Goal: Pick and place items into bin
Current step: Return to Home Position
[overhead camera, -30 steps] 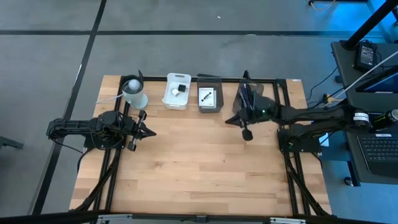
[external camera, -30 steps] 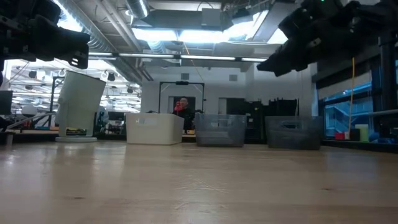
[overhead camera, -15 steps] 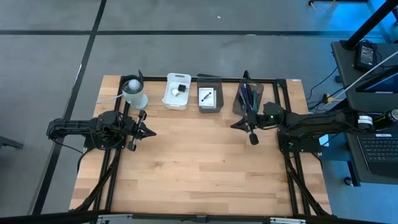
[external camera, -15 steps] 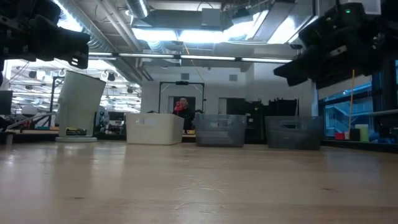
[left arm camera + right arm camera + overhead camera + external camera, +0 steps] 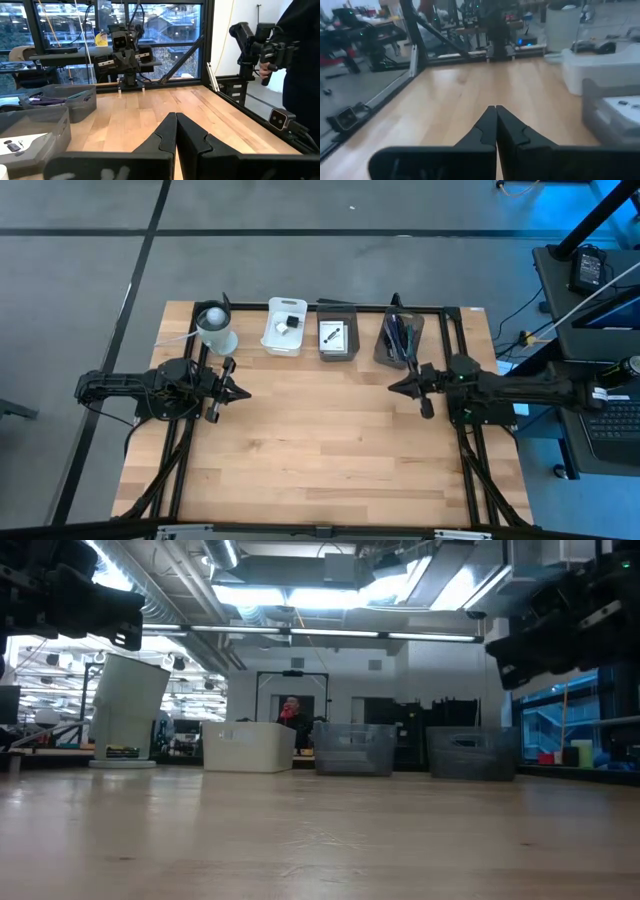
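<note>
Grey bin [image 5: 351,342] holds a white card [image 5: 333,333].

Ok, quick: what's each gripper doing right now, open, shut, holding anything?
Left gripper: fingers shut, holding nothing, over the light wooden table's left side.
Right gripper: fingers shut, holding nothing, over the table's right side.

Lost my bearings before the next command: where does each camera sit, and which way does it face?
High: overhead, looking straight down on table, left gripper and right gripper.
Low: table height, facing the bins; left arm and right arm above.
Left wrist: behind own shut fingers, facing the right arm.
Right wrist: behind own shut fingers, facing the left arm.
High and low share the white bin.
</note>
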You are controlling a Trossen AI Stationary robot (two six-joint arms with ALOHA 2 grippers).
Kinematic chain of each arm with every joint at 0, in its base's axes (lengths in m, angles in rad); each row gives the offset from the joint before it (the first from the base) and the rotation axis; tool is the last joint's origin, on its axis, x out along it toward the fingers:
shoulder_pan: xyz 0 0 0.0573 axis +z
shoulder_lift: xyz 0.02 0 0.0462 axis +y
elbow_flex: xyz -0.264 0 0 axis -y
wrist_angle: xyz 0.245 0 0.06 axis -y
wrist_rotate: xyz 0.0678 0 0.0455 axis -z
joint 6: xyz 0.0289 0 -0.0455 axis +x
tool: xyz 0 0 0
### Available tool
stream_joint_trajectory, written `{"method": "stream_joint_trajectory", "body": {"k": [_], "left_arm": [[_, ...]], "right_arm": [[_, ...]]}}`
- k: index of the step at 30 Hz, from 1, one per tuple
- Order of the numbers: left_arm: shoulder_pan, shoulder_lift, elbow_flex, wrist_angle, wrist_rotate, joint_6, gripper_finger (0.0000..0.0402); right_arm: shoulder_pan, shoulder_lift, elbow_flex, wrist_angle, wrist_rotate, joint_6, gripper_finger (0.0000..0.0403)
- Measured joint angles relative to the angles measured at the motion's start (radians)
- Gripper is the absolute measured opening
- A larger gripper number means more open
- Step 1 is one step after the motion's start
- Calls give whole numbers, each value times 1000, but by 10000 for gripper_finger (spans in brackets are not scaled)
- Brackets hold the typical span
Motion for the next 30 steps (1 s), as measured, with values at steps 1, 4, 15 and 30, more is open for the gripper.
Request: {"method": "stream_joint_trajectory", "body": {"k": [1, 4, 15, 30], "left_arm": [[0, 0, 0, 0, 0, 0, 2], [0, 0, 0, 0, 0, 0, 2], [0, 0, 0, 0, 0, 0, 2], [0, 0, 0, 0, 0, 0, 2]], "right_arm": [[0, -28, 0, -38, -16, 1, 0], [0, -103, 4, -143, -45, -13, 0], [0, -371, 5, -409, -44, -36, 0], [34, -550, 6, -396, -5, 229, 0]]}}
